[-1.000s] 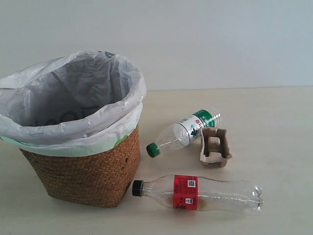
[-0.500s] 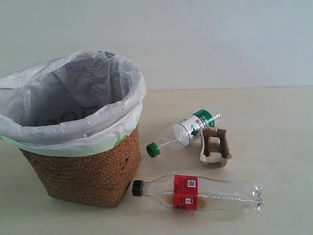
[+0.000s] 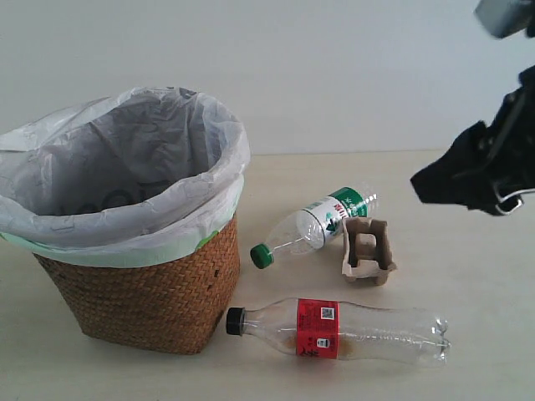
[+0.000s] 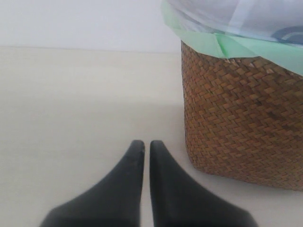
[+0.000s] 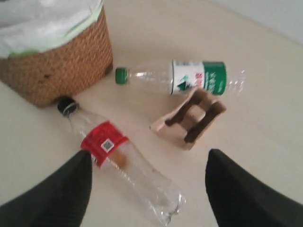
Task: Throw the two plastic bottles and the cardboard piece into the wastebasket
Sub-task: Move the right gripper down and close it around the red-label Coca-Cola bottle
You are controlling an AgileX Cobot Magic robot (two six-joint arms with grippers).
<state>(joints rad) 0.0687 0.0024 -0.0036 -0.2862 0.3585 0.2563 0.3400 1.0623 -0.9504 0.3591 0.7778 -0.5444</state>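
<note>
While poised high above the desk (image 3: 476, 284) and gripping nothing, held the right fingers (image 3: 460, 175) spread wide, tips tilted down toward the clutter. Found the longer bottle (image 3: 334, 328), black cap and red label, lying on its side below and just ahead of the gap between those fingers, cap end pointing away from the tips toward the wastebasket (image 3: 150, 292). Found the cardboard piece (image 3: 366, 251) a little past the fingertips, resting on the desk, and the shorter bottle (image 3: 322, 219) on its side beyond that, either touching the cardboard's far edge or just beside it; could not tell which. Judged the wide spread a readiness for taking the longer bottle across its body, as the one item lying squarely under the opening. Judged all three loose on the desk beside the wastebasket, none inside, with the whole task yet to do. Noted the wastebasket upright, mouth open, its white bag (image 3: 125, 159) folded over the rim, well beyond the right fingertips and calling for a lift over its edge. Held the left fingers (image 4: 138, 163) low over bare desk, closed to a thin slit with nothing between, pointing level past the woven wall of the wastebasket, near and to one side of the tips; likely parked clear of the work.
</note>
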